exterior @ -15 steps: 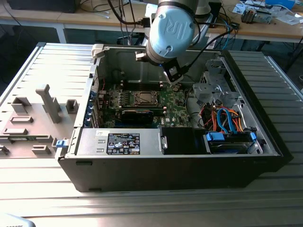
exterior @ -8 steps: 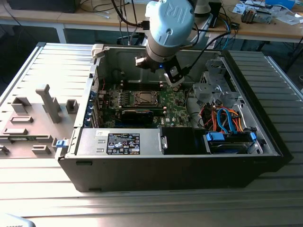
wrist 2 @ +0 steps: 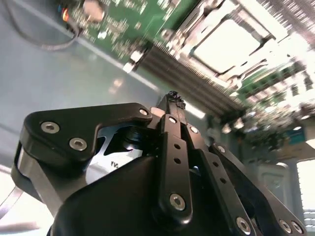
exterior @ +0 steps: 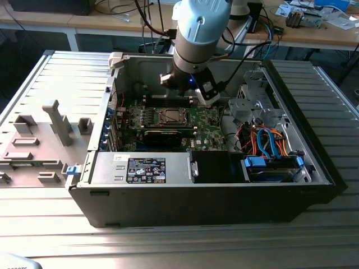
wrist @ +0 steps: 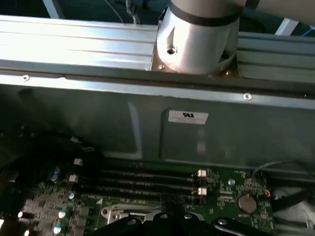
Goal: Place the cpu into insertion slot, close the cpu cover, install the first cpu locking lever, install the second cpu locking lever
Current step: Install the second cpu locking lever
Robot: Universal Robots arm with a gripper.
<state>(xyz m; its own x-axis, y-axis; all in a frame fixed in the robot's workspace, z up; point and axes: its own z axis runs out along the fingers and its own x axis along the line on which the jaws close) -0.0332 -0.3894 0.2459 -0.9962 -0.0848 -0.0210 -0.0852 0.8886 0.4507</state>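
While hanging inside the open computer case [exterior: 314, 168] on a ribbed metal table [exterior: 168, 246], reaches down from the robot arm [exterior: 196, 33] toward the green motherboard [exterior: 205, 120]: black gripper [wrist 2: 171, 98], close above the long dark memory slots [wrist: 147, 179] in the first wrist view. Fingers [wrist 2: 170, 128] pressed together at the tip, pinching nothing. Near the gripper but apart from it, the insertion slot [exterior: 168, 116], a square with a silvery rim in the middle of the board. Lying flat within it in the second wrist view, the cpu [wrist 2: 227, 38], a pale square face. Bordering that face, a silvery metal frame, seemingly the cpu cover [wrist 2: 248, 22]; cannot tell whether latched. Toward the exterior view's right, blue and orange cables [exterior: 266, 140] below a grey metal drive cage [exterior: 252, 98]
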